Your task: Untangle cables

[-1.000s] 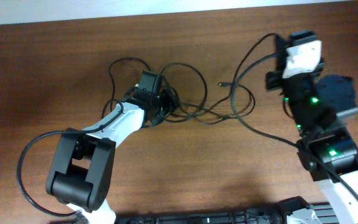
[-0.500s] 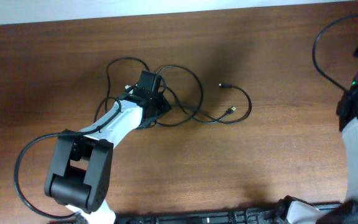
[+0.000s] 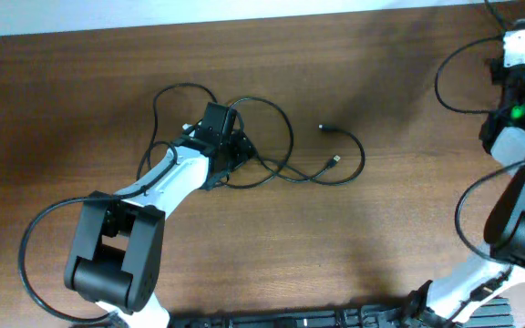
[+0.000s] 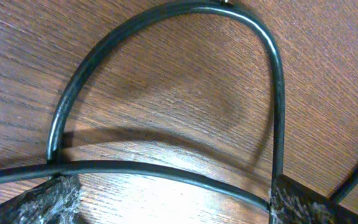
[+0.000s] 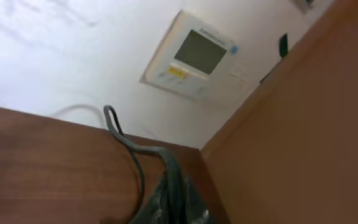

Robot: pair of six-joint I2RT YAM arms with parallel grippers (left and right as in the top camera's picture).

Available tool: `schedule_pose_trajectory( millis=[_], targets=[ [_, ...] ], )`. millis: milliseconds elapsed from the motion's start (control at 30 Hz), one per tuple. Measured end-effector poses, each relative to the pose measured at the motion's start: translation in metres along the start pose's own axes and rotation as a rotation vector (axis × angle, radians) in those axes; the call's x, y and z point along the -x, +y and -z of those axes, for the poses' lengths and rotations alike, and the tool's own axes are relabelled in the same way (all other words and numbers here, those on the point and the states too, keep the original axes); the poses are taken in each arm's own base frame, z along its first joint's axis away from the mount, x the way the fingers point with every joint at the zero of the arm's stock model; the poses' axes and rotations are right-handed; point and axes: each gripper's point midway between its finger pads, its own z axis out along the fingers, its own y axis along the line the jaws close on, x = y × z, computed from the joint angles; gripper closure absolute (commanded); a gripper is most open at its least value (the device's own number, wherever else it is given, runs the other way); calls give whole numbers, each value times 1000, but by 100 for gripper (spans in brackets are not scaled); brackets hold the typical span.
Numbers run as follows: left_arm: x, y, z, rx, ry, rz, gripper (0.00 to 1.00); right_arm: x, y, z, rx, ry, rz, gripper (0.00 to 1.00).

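Though partly hidden, cables (image 3: 291, 138) seemingly long left-to-right, plugs (image 3: 335, 161) rightward.

The cables (image 4: 276, 81) are seen in black. The table (image 3: 335, 237) is coloured warm brown, with fine wood grain. The left arm (image 3: 167, 182) is painted white and black; green lights (image 3: 518, 112) are shown on the right arm (image 3: 518, 146).

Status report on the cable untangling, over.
Left end effector open over the tangled cables. Right end effector shut on one cable, far right. No obstruction seen.
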Motion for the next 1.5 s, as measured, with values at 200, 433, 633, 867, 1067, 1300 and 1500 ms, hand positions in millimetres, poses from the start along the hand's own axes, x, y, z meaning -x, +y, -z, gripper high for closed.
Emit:
schedule_pose_trajectory(
  millis=[200,433,633,867,1067,1300,1500],
  targets=[
    [1,0,0,0,-4,29,1,-36,22,-14,65,95,13,1],
    [3,-10,-1,-49,-6,42,1,-2,6,28,115,237,-351,1],
    [1,-11,0,-62,11,39,1,71,84,88,480,302,-673,2],
    [43,8,89,-172,-73,88,1,122,289,207,1025,571,-627,0],
    [65,13,197,-275,-341,94,1,94,428,299,1339,664,-316,44],
    [63,57,203,-79,-403,129,1,68,470,366,1430,755,-131,56],
    [62,61,192,-43,-381,129,1,45,459,348,1259,788,-37,35]
  ],
)
